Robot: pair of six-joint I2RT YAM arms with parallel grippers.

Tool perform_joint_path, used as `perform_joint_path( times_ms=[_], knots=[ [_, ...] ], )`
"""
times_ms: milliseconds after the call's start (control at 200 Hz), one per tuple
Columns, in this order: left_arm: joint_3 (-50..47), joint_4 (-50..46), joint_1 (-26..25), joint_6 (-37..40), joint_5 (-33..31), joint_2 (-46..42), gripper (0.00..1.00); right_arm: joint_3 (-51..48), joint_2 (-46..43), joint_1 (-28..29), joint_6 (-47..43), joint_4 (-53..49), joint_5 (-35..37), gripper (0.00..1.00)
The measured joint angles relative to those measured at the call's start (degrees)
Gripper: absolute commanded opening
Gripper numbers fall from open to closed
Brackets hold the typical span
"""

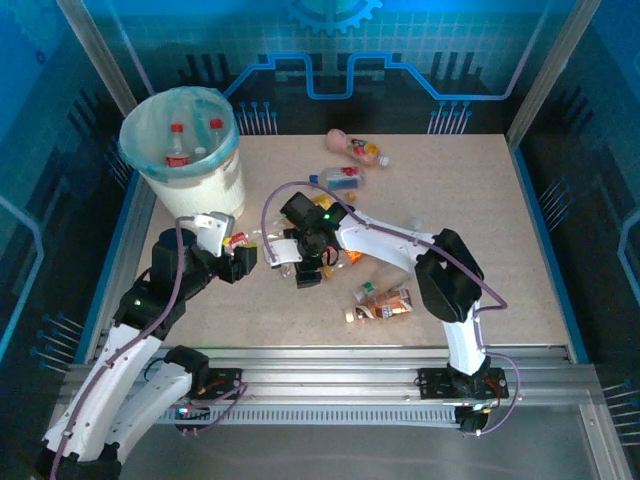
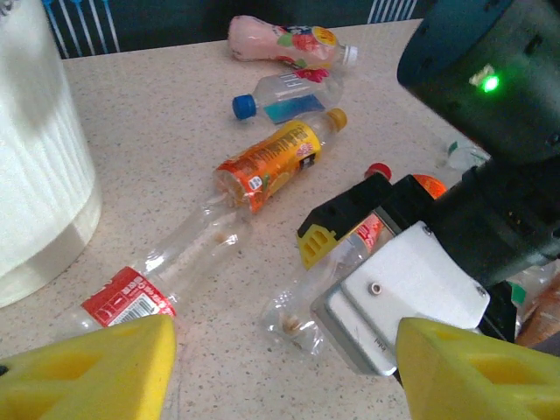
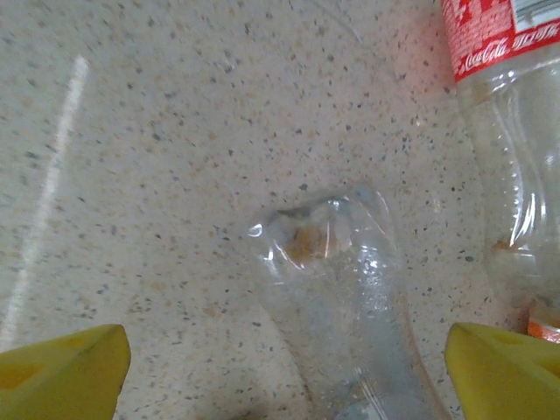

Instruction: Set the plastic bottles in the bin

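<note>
While my right pincer [image 3: 282,367] hangs wide open astride the clear bottle [image 3: 337,262] lying on the table [image 3: 157,131] (left pincer [image 2: 289,372] open too, empty), I fear closing on its slick, thin wall could squirt it away, well apart from the bin [image 1: 200,190].

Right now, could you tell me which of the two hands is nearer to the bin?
The left hand. It sits just off the near side of the bin, while the right hand hangs farther right, over a clear bottle mid-table.

Bottles [image 1: 343,178] lie on table [image 1: 470,200] right of bin [image 1: 205,190].
</note>
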Motion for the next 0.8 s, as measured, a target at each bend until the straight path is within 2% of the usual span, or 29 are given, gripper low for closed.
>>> perform_joint_path(
  times_ms=[295,475,800],
  knots=[
    [-0.3,0.3,0.0,-1.0,-9.0,-0.4,0.70,1.9,5.2,0.5,-3.3,2.2,3.5,0.93],
    [-0.3,0.2,0.0,-1.3,-12.3,-1.7,0.72,4.4,8.8,1.9,-5.0,2.8,5.4,0.89],
    [-0.3,0.2,0.0,-1.3,-14.6,-2.3,0.73,6.4,11.5,2.6,-8.1,3.0,6.9,0.66]
  ],
)
